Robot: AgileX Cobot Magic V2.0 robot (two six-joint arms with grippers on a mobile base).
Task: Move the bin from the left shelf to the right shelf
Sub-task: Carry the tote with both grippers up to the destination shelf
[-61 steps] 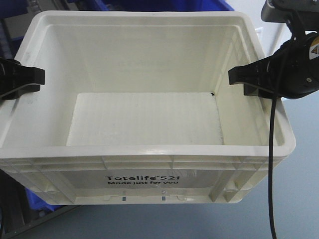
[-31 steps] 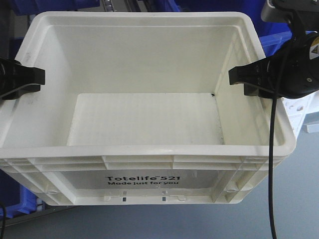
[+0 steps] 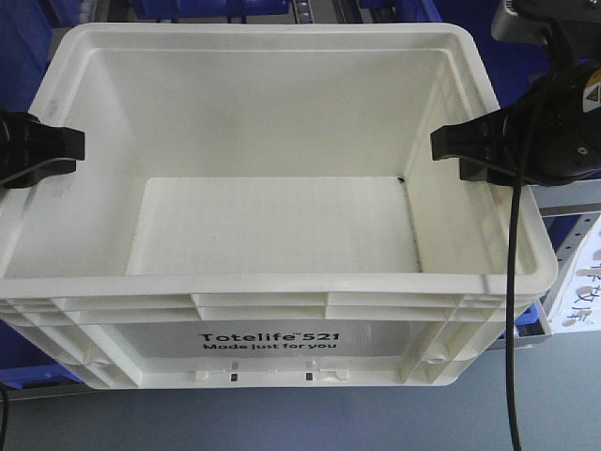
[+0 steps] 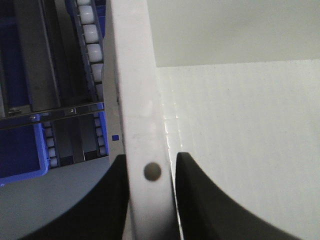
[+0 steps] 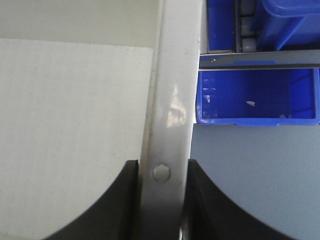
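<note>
The bin (image 3: 282, 244), a large white crate printed "Totelife 521", fills the front view, empty and held level above the floor. My left gripper (image 3: 58, 150) is shut on its left rim and my right gripper (image 3: 458, 150) on its right rim. In the left wrist view the black fingers (image 4: 107, 205) of the left gripper (image 4: 150, 172) clamp the white rim (image 4: 132, 90) from both sides. The right wrist view has the right gripper (image 5: 161, 172) squeezing the opposite rim (image 5: 172, 100) the same way.
Blue bins (image 3: 28, 66) on shelving stand behind and beside the crate. One open blue bin (image 5: 257, 95) lies just past the right rim. A roller rack (image 4: 92, 45) runs along the left rim. A shelf rail (image 3: 568, 202) and paper label (image 3: 582, 282) are at right, grey floor (image 3: 554, 404) below.
Bin and both grippers keep their places in the view. The background behind them has shifted: a shelf rail, blue bins and a paper label now show at right where grey floor was.
</note>
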